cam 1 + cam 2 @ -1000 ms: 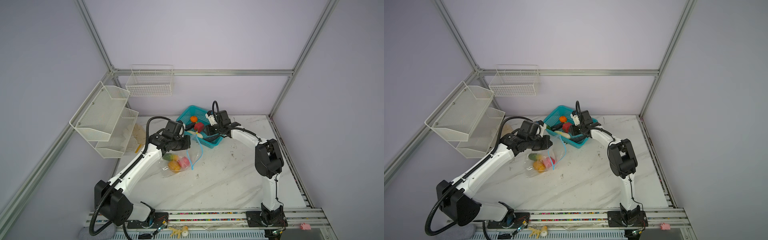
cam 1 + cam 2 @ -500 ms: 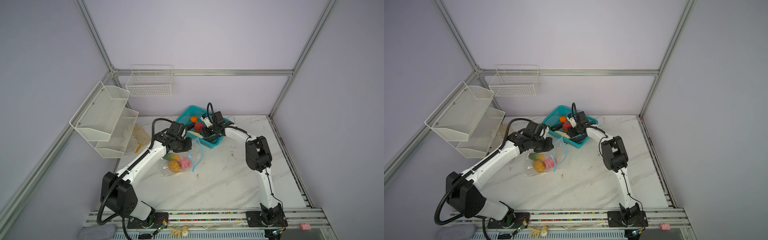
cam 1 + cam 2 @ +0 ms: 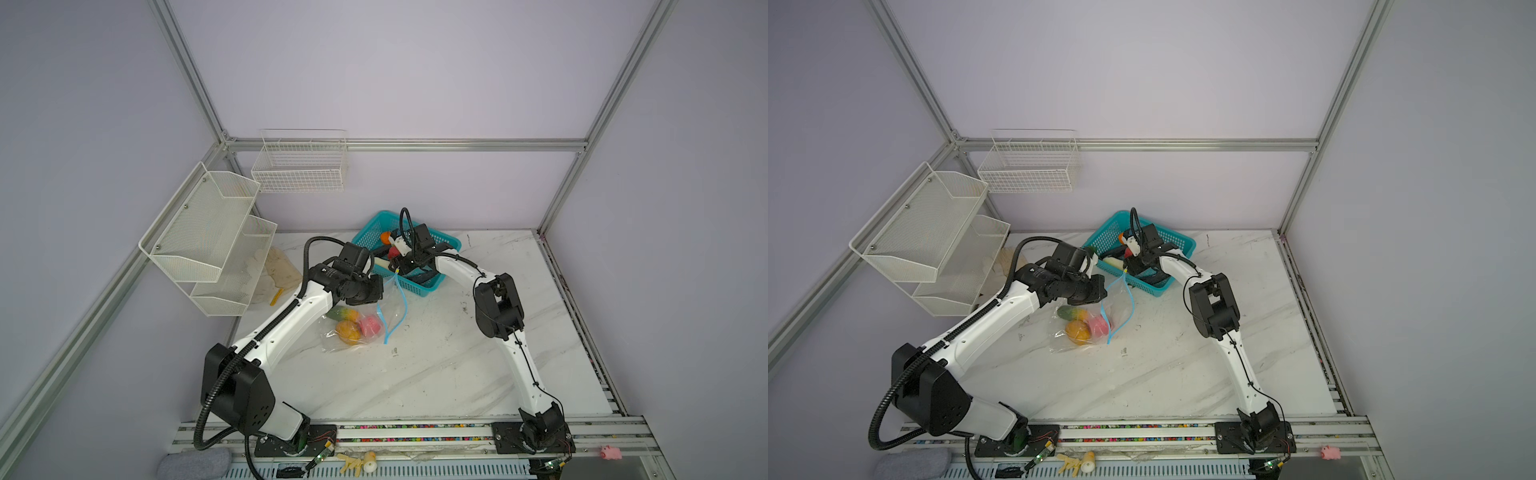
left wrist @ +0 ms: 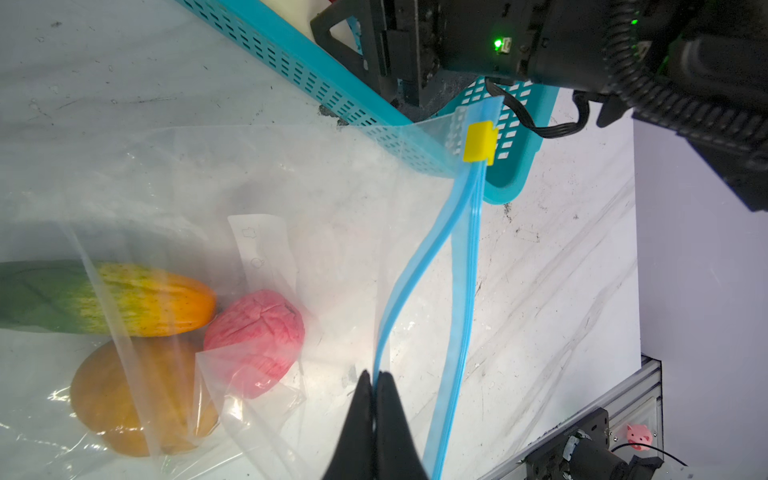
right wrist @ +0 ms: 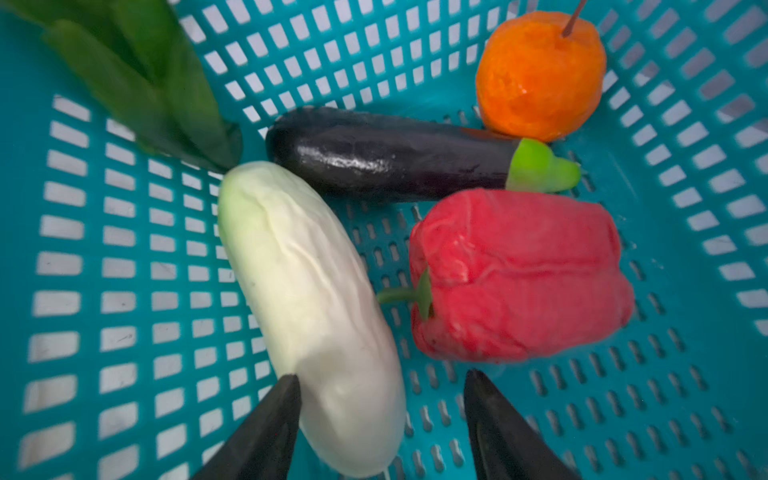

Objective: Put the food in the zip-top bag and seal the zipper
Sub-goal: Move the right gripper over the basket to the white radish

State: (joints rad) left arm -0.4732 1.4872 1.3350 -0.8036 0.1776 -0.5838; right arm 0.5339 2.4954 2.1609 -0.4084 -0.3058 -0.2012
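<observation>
Now straddles white vegetable's (image 5: 303, 291) end in basket (image 5: 124, 291) with right hand (image 5: 381, 374) spread wide; pinches zipper (image 4: 419, 266) of bag (image 4: 291, 166) with left hand (image 4: 374, 380) pressed together.

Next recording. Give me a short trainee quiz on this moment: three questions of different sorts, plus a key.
1. True or false: the left gripper is shut on the light-blue zipper strip of the clear plastic zip-top bag.
2. How many toy food pieces lie inside that bag? A) one B) three C) five
3. Fill in: the open right gripper hangs over a long white toy vegetable in the ___.
Key: 1 true. 2 B: a green-to-orange long piece, a pink round one, a yellow-orange round one. 3 the teal perforated plastic basket.
</observation>
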